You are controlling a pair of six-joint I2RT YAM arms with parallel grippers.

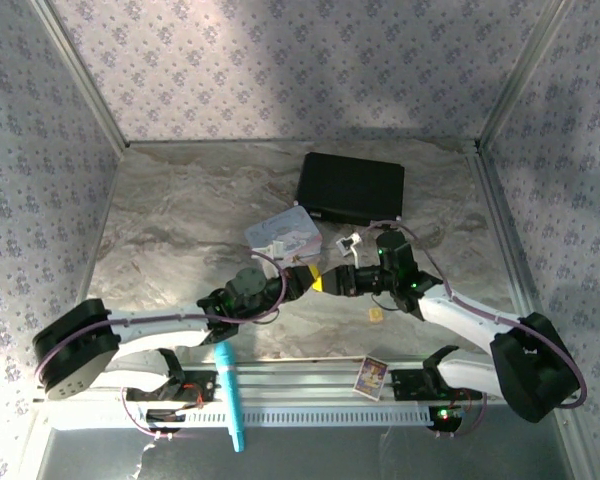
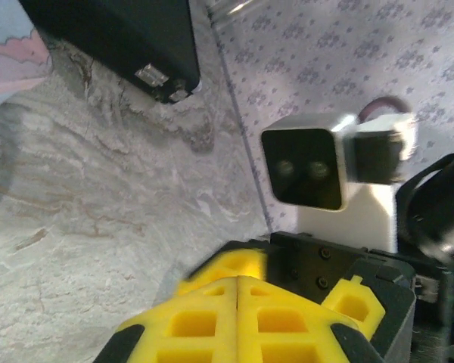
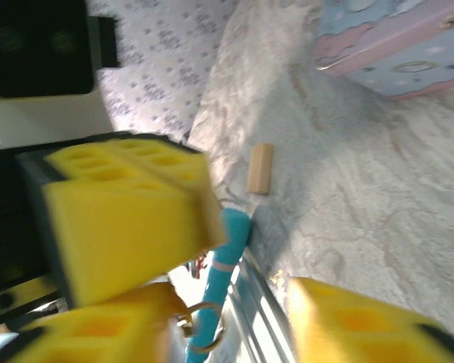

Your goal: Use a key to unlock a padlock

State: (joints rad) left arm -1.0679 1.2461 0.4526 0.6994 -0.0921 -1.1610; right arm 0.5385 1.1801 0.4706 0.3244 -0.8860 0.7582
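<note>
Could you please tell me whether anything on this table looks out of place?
Yes: the teal pen lies across the metal rail at the near edge, off the marble top, its tip overhanging the front. A small card also sits on that rail.

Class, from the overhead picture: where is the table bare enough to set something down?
Bare: the far-left marble between the left wall and pastel tin; the strip right of the black box. Crowded: mid-table, where left pincer and right pincer meet.

Left hand (image 2: 237, 295) (yellow, pressed together), black box (image 2: 121, 38), marble table (image 2: 98, 212)
</note>
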